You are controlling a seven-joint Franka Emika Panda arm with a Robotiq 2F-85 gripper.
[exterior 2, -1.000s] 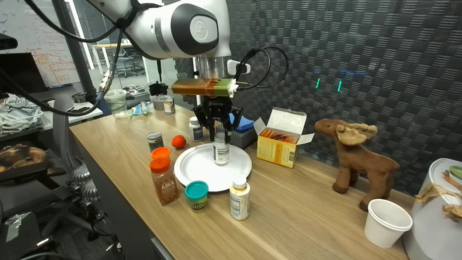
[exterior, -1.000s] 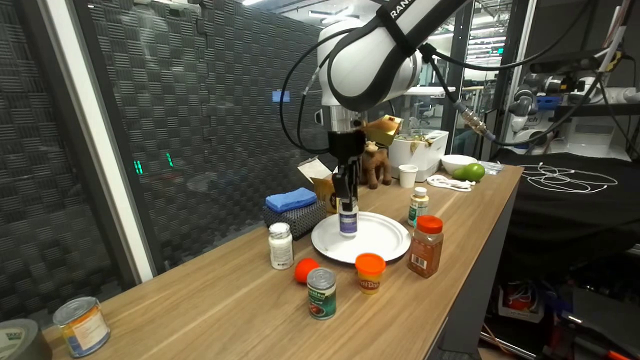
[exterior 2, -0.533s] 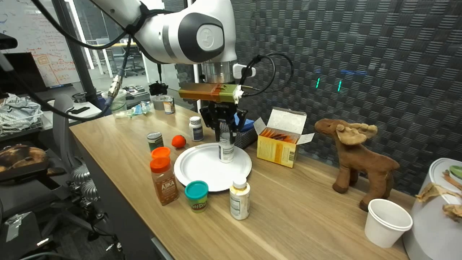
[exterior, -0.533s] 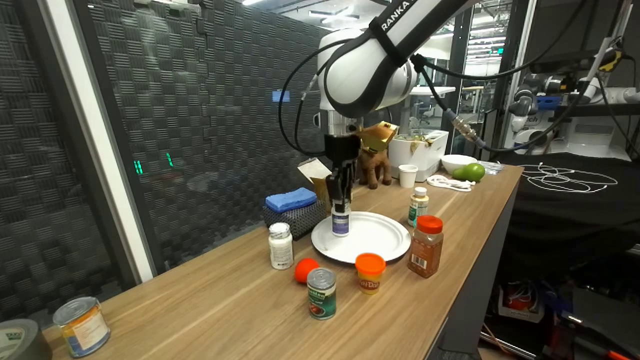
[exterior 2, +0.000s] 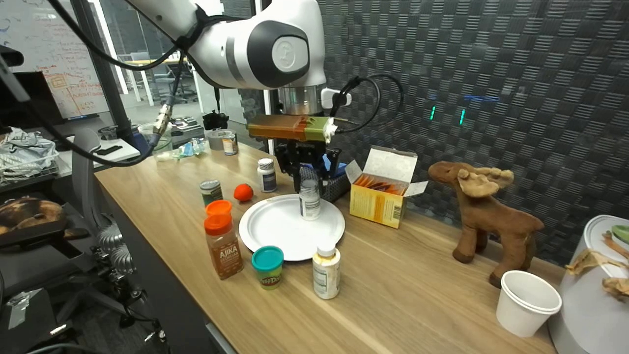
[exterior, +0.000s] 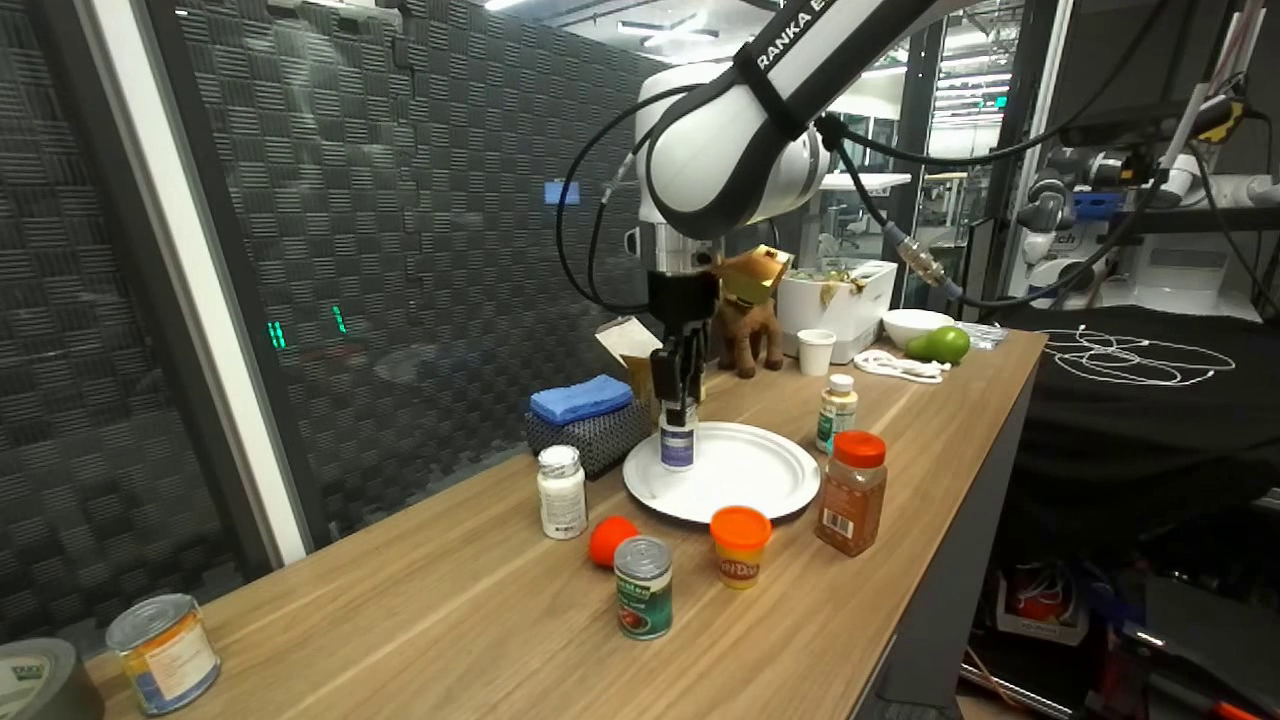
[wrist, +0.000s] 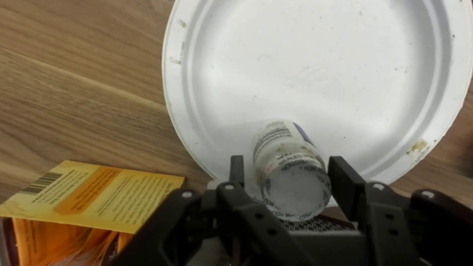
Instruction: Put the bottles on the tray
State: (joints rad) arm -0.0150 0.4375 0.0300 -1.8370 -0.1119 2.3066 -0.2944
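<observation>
A small white bottle with a purple label (exterior: 678,450) stands upright on the far part of the white plate (exterior: 755,475); it shows in both exterior views (exterior 2: 310,206) and in the wrist view (wrist: 292,184). My gripper (exterior 2: 309,189) points down around its cap. In the wrist view the fingers (wrist: 284,168) are open, with a gap at the left finger and the right finger at or close to the cap. Another white bottle (exterior: 562,500), a cream bottle with white cap (exterior 2: 326,275) and a red-lidded spice bottle (exterior 2: 226,253) stand on the table around the plate.
A green can (exterior: 643,590), an orange-red ball (exterior: 611,540) and Play-Doh tubs (exterior: 740,550) (exterior 2: 268,268) stand near the plate. Behind it are a dark box with blue cloth (exterior: 582,400) and an open yellow box (exterior 2: 378,201). A toy moose (exterior 2: 491,216) stands further along.
My gripper and the purple-label bottle moved slightly toward the dark box side of the plate. The fingers now look slightly wider apart. The plate shifted very slightly.
</observation>
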